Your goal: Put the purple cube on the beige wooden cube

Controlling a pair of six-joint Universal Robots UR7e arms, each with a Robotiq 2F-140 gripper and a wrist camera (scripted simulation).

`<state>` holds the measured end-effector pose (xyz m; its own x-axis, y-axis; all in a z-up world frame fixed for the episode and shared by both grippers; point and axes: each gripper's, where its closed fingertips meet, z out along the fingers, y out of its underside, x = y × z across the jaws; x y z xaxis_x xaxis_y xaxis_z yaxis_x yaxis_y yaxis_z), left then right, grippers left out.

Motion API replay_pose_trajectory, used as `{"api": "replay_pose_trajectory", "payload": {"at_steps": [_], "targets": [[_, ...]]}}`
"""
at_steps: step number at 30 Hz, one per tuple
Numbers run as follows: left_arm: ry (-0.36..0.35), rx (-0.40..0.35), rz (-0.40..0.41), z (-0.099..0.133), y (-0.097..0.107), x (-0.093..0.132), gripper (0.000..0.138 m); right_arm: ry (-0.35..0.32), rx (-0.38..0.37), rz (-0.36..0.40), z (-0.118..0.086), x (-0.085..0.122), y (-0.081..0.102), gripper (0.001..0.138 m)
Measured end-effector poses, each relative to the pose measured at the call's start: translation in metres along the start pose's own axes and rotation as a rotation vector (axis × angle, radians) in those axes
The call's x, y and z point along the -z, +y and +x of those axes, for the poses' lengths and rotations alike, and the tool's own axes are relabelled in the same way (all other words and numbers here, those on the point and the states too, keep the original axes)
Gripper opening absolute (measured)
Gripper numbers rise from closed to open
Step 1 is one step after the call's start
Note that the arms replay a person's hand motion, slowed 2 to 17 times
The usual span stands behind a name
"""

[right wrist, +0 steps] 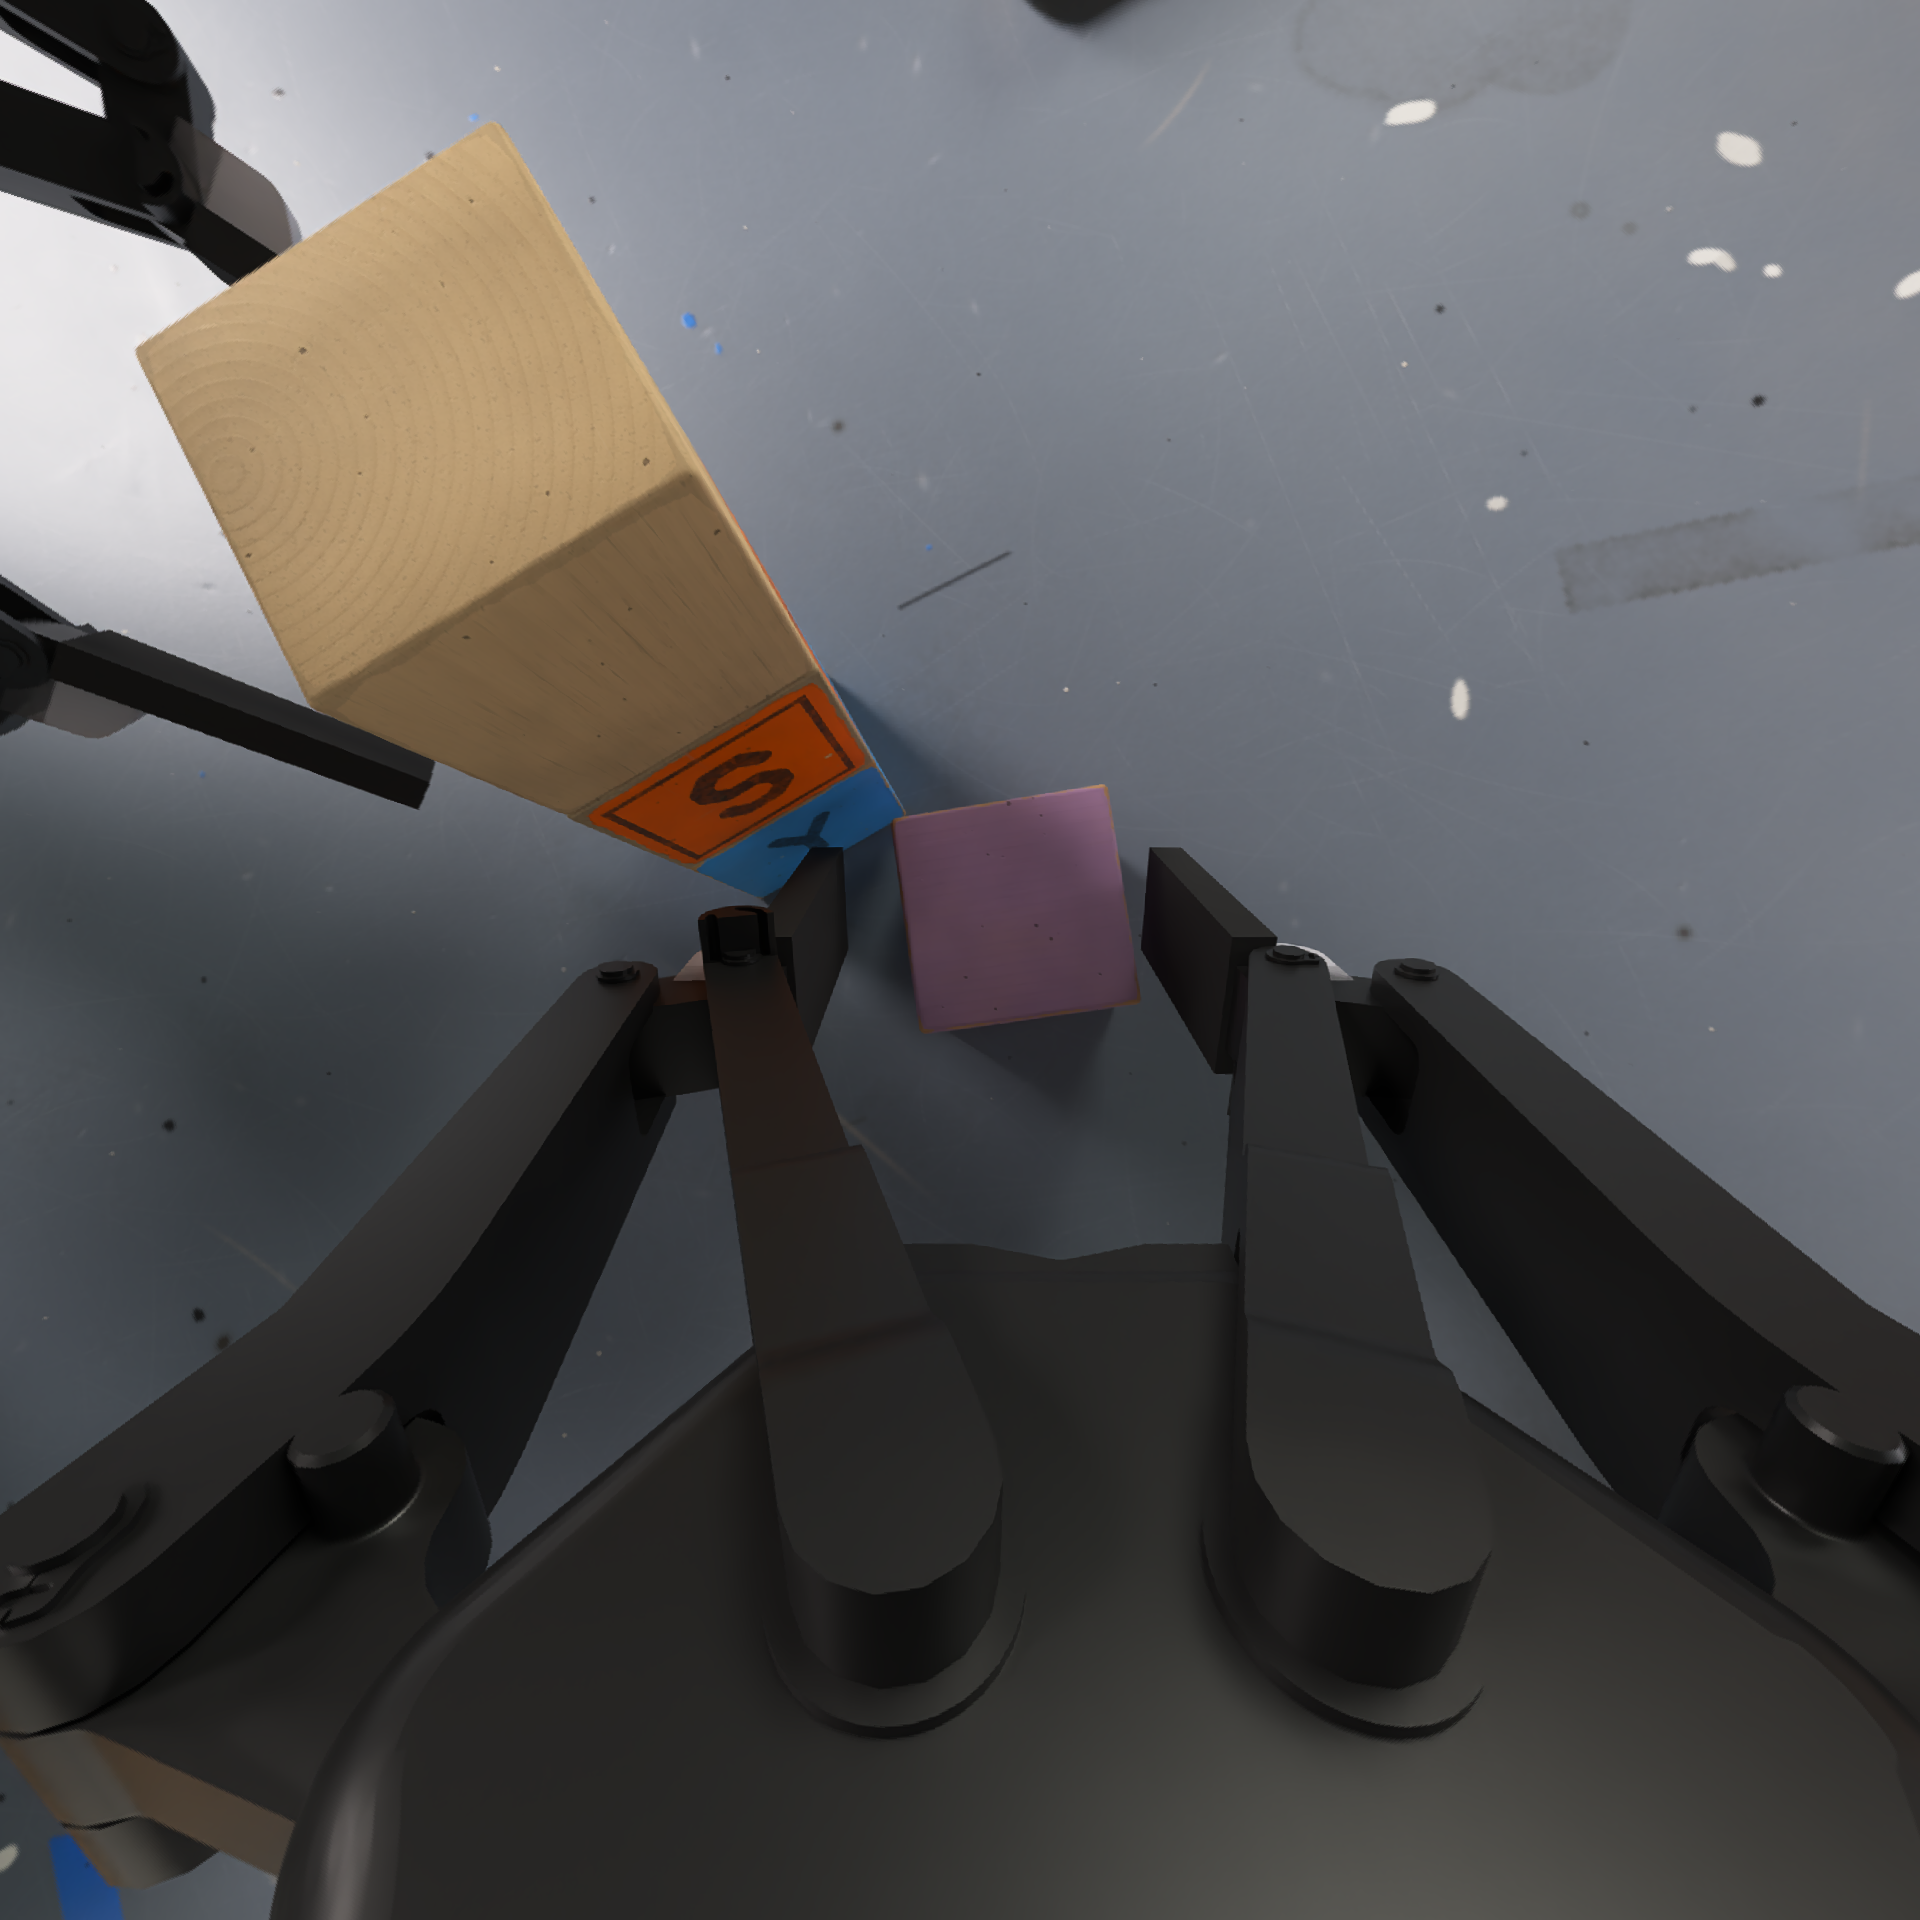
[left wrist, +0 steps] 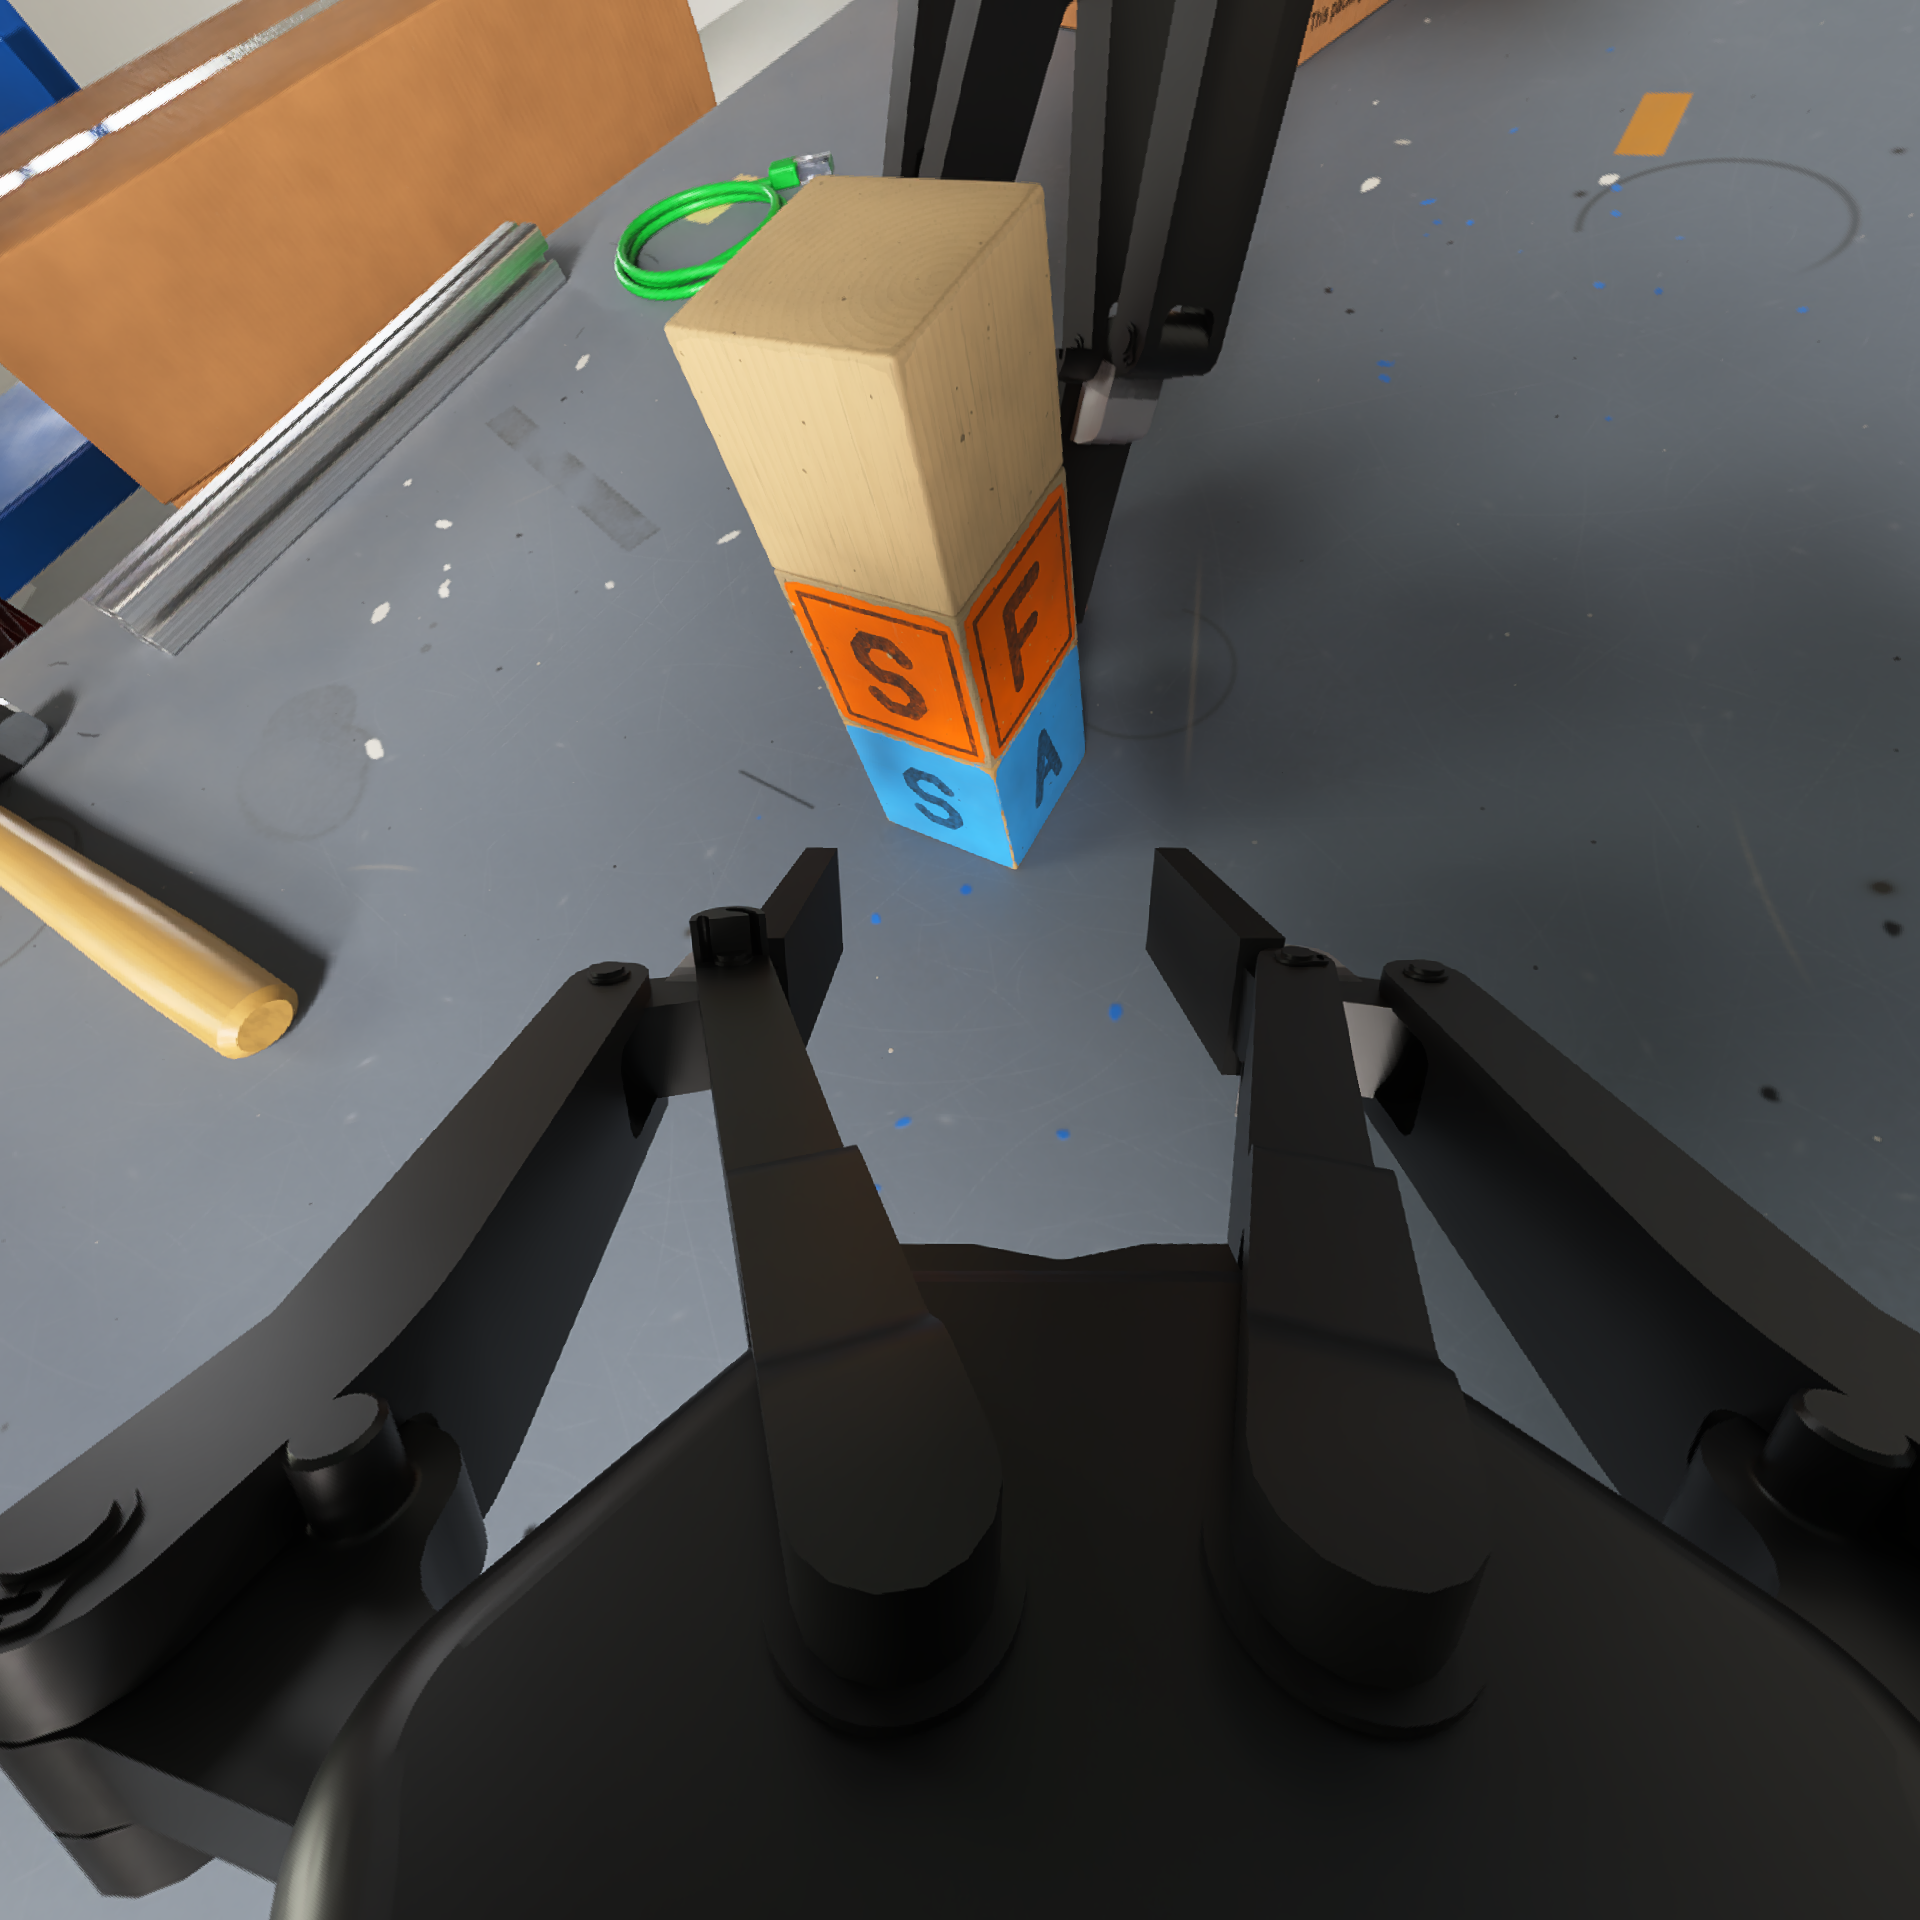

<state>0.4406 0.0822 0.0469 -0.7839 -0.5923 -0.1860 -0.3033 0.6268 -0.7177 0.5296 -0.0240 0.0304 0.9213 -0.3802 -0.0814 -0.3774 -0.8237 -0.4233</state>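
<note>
A beige wooden cube (left wrist: 873,384) tops a stack, above an orange lettered cube (left wrist: 894,665) and a blue lettered cube (left wrist: 935,795). My left gripper (left wrist: 995,904) is open and empty, just in front of the stack's base. The purple cube (right wrist: 1013,909) lies on the grey table beside the stack's foot. My right gripper (right wrist: 997,883) is open, with one finger on each side of the purple cube and a gap to both. Its left fingertip (right wrist: 821,883) is close to the blue cube (right wrist: 821,826). The beige cube (right wrist: 447,447) rises at the left. The purple cube is hidden in the left wrist view.
A cardboard box (left wrist: 312,260), a metal rail (left wrist: 332,436) and a green cable coil (left wrist: 686,234) lie at the back left. A wooden handle (left wrist: 135,935) lies at the left. The right arm's fingers (left wrist: 1112,364) stand behind the stack. The left gripper's finger (right wrist: 260,717) shows beside the stack.
</note>
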Motion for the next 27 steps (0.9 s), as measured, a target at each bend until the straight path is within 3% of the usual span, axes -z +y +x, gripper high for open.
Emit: {"api": "replay_pose_trajectory", "payload": {"at_steps": [7,13,16,21,27], "targets": [[0.000,-0.007,0.000,0.001,-0.001,0.000,0.079,0.073,0.021,-0.011,0.013,0.009,0.007,0.072],[0.002,-0.009,-0.002,0.002,0.000,0.000,0.079,0.073,0.138,0.022,0.007,0.010,0.002,0.068],[0.005,-0.009,-0.006,0.002,0.000,-0.001,0.079,0.090,0.177,0.003,0.007,0.007,0.002,0.064],[0.003,-0.006,-0.013,0.001,0.002,-0.002,0.079,0.102,0.189,-0.044,0.007,0.003,0.007,0.057],[0.004,-0.003,-0.013,0.000,0.002,-0.002,0.079,0.085,0.172,-0.025,0.008,0.006,0.008,0.054]]}}
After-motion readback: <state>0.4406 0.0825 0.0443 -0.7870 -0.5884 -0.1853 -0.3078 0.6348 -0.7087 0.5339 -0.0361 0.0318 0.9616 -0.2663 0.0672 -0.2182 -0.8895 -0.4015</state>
